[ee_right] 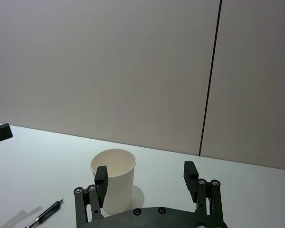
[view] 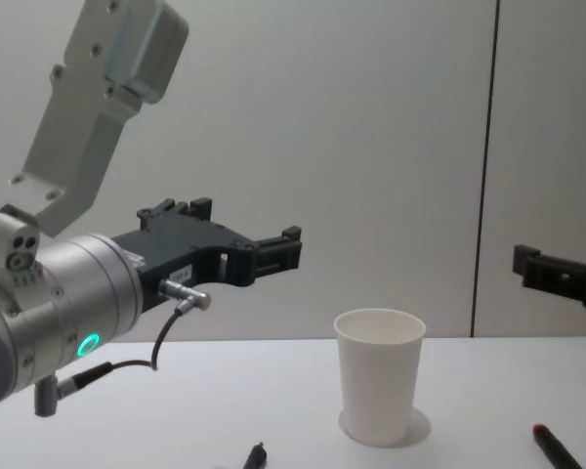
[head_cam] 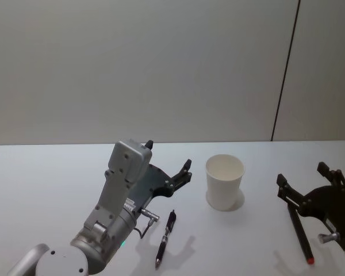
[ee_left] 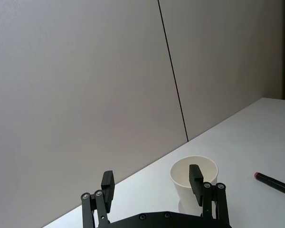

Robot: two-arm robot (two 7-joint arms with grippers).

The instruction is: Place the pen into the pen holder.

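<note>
Jaws of the left gripper (ee_left: pixel 151 176) are spread wide and empty above the table (head_cam: pixel 46 172), and the slim black pen (head_cam: pixel 165 237) lies flat just below them; it is judged light, stiff and smooth, best pinched mid-barrel. Right of it the white paper cup (head_cam: pixel 225 181) stands upright, then the right gripper (ee_right: pixel 146 171), equally open and empty, over a red-tipped pen (head_cam: pixel 301 233).

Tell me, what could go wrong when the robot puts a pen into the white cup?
The dark pen lies flat on the table, so the open left tool might push or roll it instead of gripping it.
The white cup stands free and looks light; a bump, or a pen leaning on its rim, could tip it.
A red-tipped pen lies by the open right tool; both arms might meet over the cup.
</note>
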